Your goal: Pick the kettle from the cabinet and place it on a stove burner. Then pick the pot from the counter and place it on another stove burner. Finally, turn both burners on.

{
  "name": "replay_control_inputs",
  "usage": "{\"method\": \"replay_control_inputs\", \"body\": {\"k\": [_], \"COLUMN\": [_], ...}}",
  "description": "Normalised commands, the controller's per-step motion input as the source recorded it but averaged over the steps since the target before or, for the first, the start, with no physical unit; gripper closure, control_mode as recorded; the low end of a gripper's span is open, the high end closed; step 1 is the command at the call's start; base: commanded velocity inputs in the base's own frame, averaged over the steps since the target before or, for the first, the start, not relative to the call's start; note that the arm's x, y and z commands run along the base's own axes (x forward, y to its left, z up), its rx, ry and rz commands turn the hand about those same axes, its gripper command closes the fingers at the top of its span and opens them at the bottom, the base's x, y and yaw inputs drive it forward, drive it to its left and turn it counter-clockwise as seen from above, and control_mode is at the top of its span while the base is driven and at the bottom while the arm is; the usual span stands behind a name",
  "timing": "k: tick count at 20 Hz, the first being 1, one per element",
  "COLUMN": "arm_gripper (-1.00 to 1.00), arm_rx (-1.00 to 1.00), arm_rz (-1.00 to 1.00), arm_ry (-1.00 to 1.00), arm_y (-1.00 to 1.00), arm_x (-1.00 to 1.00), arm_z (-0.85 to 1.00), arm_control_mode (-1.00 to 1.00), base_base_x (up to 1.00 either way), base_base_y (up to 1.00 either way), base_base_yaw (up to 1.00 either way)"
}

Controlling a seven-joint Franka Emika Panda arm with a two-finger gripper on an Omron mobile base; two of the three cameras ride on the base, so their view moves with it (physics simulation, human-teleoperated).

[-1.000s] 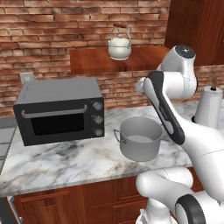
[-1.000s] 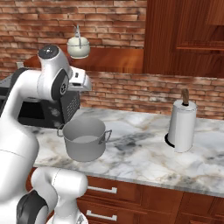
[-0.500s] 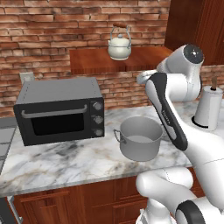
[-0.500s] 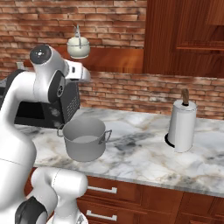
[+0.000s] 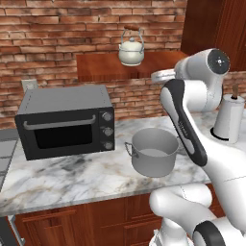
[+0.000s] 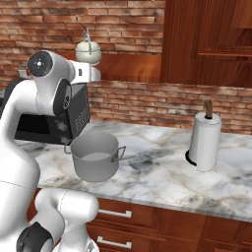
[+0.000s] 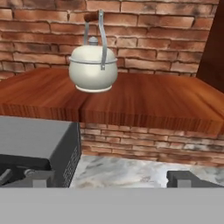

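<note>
Even, bright rendered light, soft shadows, no glare; hand view slightly blurry.

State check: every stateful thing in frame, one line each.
kettle: upright on the cabinet ledge, untouched
pot: upright on the counter, no lid
microwave: door closed
paper-towel roll: standing upright
gripper: jaws open, holding nothing

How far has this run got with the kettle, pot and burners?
Nothing is done yet. The kettle sits on the cabinet ledge, and the open gripper faces it from a distance, empty. The pot stands on the counter. Both placements and the burners remain.
</note>
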Motion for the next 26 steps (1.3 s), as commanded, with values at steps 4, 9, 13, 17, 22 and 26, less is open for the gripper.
{"method": "replay_control_inputs", "body": {"k": [4,9,13,17,22,26], "arm_gripper": [-1.00,-1.00,-1.00,-1.00,-1.00,-1.00], "arm_rx": [0.00,0.00,0.00,0.00,0.00,0.00], "arm_rz": [0.01,0.01,0.00,0.00,0.00,0.00], "arm_ry": [-0.11,-0.03,0.00,0.00,0.00,0.00], "arm_y": [0.00,0.00,0.00,0.03,0.11,0.00], "arm_x": [0.08,0.19,0.22,0.15,0.19,0.25], "arm_z": [0.35,0.42,0.40,0.27,0.01,0.00], "arm_control_mode": [-1.00,-1.00,-1.00,-1.00,-1.00,-1.00], "base_base_x": [0.00,0.00,0.00,0.00,0.00,0.00], "base_base_y": [0.00,0.00,0.00,0.00,0.00,0.00], "base_base_yaw": [0.00,0.00,0.00,0.00,0.00,0.00]}}
